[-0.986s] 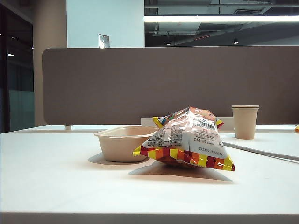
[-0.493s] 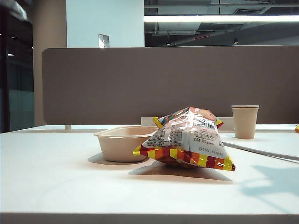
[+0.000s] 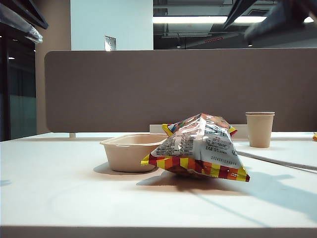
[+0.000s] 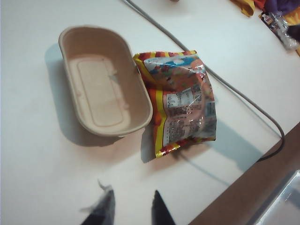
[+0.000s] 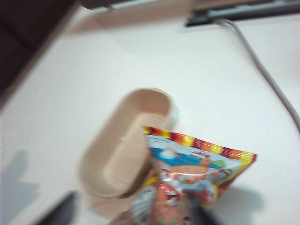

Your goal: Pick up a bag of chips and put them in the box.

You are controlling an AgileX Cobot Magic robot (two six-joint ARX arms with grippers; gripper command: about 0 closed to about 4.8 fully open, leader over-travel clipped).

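The bag of chips (image 3: pixel 198 146), silver foil with red and yellow striped edges, lies on the white table with one corner leaning against the box (image 3: pixel 124 153), a shallow beige tray. In the left wrist view my left gripper (image 4: pixel 133 202) hangs open high over bare table, short of the box (image 4: pixel 143 101) and the bag (image 4: pixel 185 101). My right gripper (image 5: pixel 133 216) is blurred, its dark fingers (image 5: pixel 61 211) wide apart and open above the bag (image 5: pixel 197 164), with the box (image 5: pixel 101 157) beside it. Nothing is held. Blurred arm parts cross the exterior view's upper corners.
A beige paper cup (image 3: pixel 259 129) stands at the back right. A grey cable (image 3: pixel 277 161) runs across the table behind the bag. A brown partition (image 3: pixel 148 89) closes the far side. The table's brown edge (image 4: pixel 253 187) lies near the left gripper.
Both arms have swung into the top corners of the exterior view and their shadows now fall on the table. The bag and the box have not moved.
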